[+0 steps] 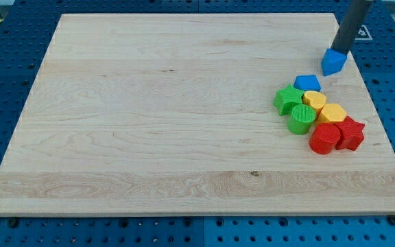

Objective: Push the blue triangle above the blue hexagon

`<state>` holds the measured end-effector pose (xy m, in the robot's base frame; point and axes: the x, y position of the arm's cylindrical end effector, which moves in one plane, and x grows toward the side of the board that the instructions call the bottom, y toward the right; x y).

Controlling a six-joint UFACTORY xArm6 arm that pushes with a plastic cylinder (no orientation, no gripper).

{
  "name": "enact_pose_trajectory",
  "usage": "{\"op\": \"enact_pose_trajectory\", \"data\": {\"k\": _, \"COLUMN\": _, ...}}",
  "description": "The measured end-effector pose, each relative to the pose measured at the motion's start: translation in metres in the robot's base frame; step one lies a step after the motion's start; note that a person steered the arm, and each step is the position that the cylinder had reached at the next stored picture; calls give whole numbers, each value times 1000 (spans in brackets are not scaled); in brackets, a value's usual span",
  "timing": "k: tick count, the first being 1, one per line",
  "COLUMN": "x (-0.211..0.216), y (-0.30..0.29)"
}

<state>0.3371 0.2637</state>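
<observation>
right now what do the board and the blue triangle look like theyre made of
Board: looks like pale wood, matte, with visible grain lines and a small knot.
Blue triangle: probably plastic or painted wood; uniform solid colour, smooth faces, slight sheen. It sits at my tip.

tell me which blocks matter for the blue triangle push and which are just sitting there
In the job:
- blue triangle, at the view's upper right
- blue hexagon, below and left of it
- my tip, at the triangle's upper edge

Lying about:
- green star
- green cylinder
- two yellow blocks
- red cylinder
- red star
</observation>
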Motion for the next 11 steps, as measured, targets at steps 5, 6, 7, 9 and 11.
{"op": "enact_pose_trajectory", "data": {"k": 5, "x": -2, "y": 22}}
{"op": "enact_pose_trajectory", "data": {"k": 6, "x": 5, "y": -3}}
{"op": "enact_pose_trajectory", "data": {"k": 7, "x": 28, "y": -29}}
{"op": "enact_pose_trajectory", "data": {"k": 9, "x": 63, "y": -34}}
{"op": "enact_pose_trajectory", "data": {"k": 11, "x": 72, "y": -34}}
